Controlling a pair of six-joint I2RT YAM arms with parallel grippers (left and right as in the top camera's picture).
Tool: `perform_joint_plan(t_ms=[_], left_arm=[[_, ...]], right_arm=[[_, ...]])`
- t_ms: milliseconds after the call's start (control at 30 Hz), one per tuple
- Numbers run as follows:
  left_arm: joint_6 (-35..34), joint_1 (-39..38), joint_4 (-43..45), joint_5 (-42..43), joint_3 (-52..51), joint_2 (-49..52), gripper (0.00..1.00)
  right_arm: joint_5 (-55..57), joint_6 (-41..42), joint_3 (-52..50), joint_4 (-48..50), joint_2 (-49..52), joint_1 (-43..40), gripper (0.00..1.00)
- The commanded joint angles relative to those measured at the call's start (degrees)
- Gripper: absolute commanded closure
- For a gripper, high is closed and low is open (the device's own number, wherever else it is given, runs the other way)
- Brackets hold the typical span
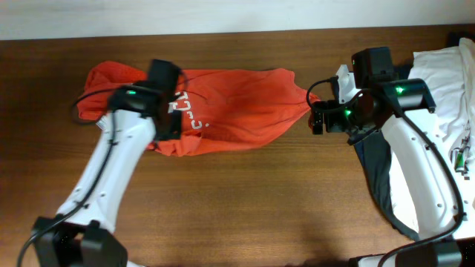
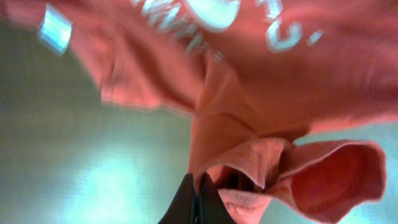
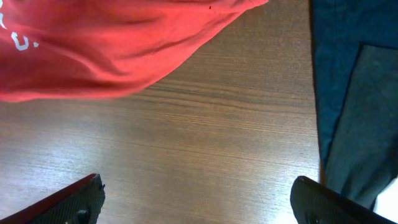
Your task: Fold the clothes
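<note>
The T-shirt point(image 1: 237, 104) is orange-red and lies crumpled across the far middle of the table point(image 1: 245, 208), stretched left to right and narrowing to a point at its right end. White lettering point(image 1: 189, 115) shows on its left half, bunched by folds and partly covered by the left arm, so it cannot be read from above.

The left claw point(image 2: 197, 202) is closed, its fingers pressed together on a gathered fold of the shirt. In the left wrist view the cloth is blurred. It hangs in loose pleats, with a rolled hem opening at the lower right. A pale patch at the upper left is too smeared to identify.

The right claw point(image 3: 199, 199) is spread wide with nothing between its fingers, only bare wood. It hovers just beside the shirt's right tip.

A navy garment point(image 3: 354, 93) lies close on the right, partly under the right arm. A white garment point(image 1: 445, 74) sits at the far right corner, cut off by the frame. The near half of the table is open wood between the two arms.
</note>
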Motion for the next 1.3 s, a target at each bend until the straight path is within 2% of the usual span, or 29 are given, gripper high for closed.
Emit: perform_joint_plan(t_ms=[0, 100, 267, 467, 600, 700, 800, 833, 933, 967, 1000, 1033, 1100, 1133, 1200, 1233, 1267], left_arm=[[-2.5, 6.3, -6.3, 9.9, 0.3, -1.7, 1.0], [2.3, 8.3, -9.7, 11.1, 0.3, -1.8, 1.0], [19.9, 8.1, -10.3, 25.1, -1.3, -1.8, 1.0], [20.4, 8.1, -10.7, 24.6, -3.5, -1.8, 1.0], [20.4, 8.1, -11.1, 23.9, -3.5, -1.8, 1.0], [20.4, 8.1, -10.9, 23.9, -3.5, -1.8, 1.0], [20.4, 8.1, -10.4, 23.9, -3.5, -1.8, 1.0], [20.4, 8.1, -10.4, 23.9, -3.5, -1.8, 1.0], [20.4, 8.1, -9.8, 24.1, -3.5, -1.8, 1.0], [20.4, 8.1, -9.6, 24.1, -3.5, -1.8, 1.0], [20.4, 8.1, -9.6, 24.1, -3.5, -1.8, 1.0], [20.4, 8.1, -9.5, 24.1, -3.5, -1.8, 0.99], [20.4, 8.1, -9.4, 24.1, -3.5, -1.8, 0.99], [20.4, 8.1, -9.3, 24.1, -3.5, -1.8, 0.99], [20.4, 8.1, -9.0, 24.1, -3.5, -1.8, 0.99], [20.4, 8.1, -8.8, 24.1, -3.5, -1.8, 0.99], [20.4, 8.1, -8.6, 24.1, -3.5, -1.8, 0.99]], right_arm=[[1.0, -0.2, 0.0, 0.9, 3.8, -0.2, 0.01], [1.0, 5.0, 0.0, 3.7, 8.9, -0.2, 0.01], [0.8, 15.6, 0.0, 13.6, 20.0, -0.2, 0.01], [1.0, 16.8, 0.0, 26.9, 28.0, -0.3, 0.02], [4.7, 16.8, 0.0, 35.6, 30.6, -0.3, 0.17], [7.0, 16.8, 0.0, 37.4, 32.2, -0.3, 0.23], [14.0, 16.8, 0.0, 37.4, 33.9, -0.3, 0.23], [16.4, 16.8, 0.0, 38.1, 34.7, -0.3, 0.2], [15.5, 16.5, 0.0, 39.8, 35.6, -0.3, 0.2], [13.5, 16.5, 0.0, 40.1, 35.6, -0.3, 0.26], [10.6, 16.1, 0.0, 40.2, 35.6, -0.3, 0.4], [7.9, 15.3, 0.0, 40.0, 35.6, -0.3, 0.64], [4.6, 12.2, 0.4, 37.9, 35.0, -0.3, 0.94], [5.0, 11.2, 1.4, 33.3, 33.7, -0.3, 0.96], [7.1, 10.7, 6.5, 19.4, 29.7, -0.6, 0.96], [7.9, 10.0, 10.3, 12.9, 27.9, -1.0, 0.89], [9.5, 9.3, 15.1, 5.6, 26.4, -2.0, 0.59]])
